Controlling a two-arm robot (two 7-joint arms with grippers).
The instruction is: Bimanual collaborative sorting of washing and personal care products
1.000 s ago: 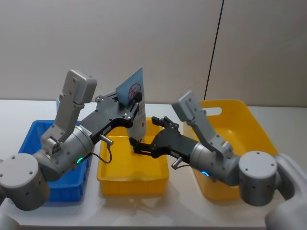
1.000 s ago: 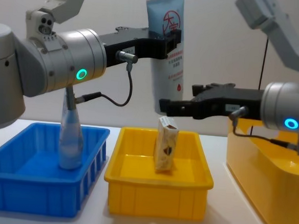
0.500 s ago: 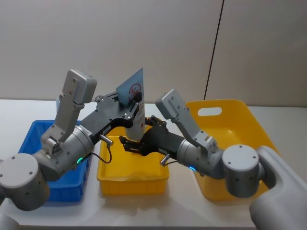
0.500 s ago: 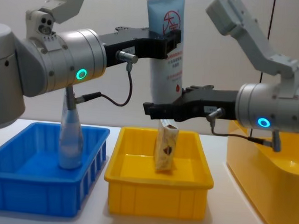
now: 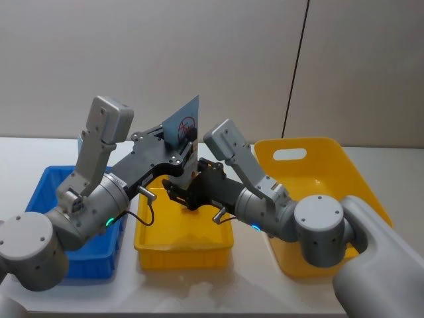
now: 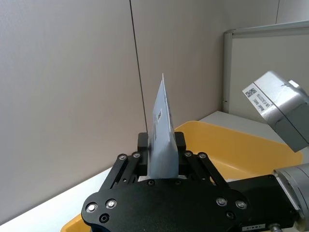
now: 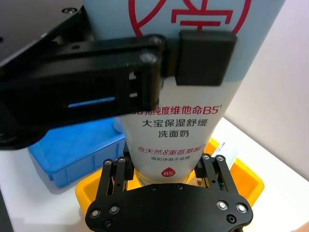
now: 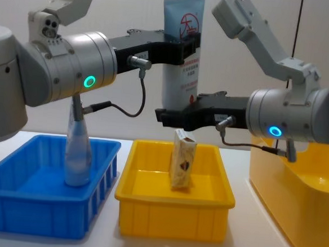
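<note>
Chest view: left pincer (image 8: 188, 47) clamped on upright tube (image 8: 184, 31), right pincer (image 8: 166, 115) spread around its base.

tube (image 8: 182, 51) above middle bin (image 8: 172, 214) | packet (image 8: 182, 167) inside it

It looked like a robotics lab or test room rather than a home. A plain white table (image 5: 20, 149) stood against bare grey wall panels (image 5: 165, 59) split by a dark seam, with an office partition (image 6: 270, 63) off to one side. Blue (image 8: 12, 203) and yellow (image 8: 172, 220) plastic bins sat in a row along the tabletop's near edge.
</note>
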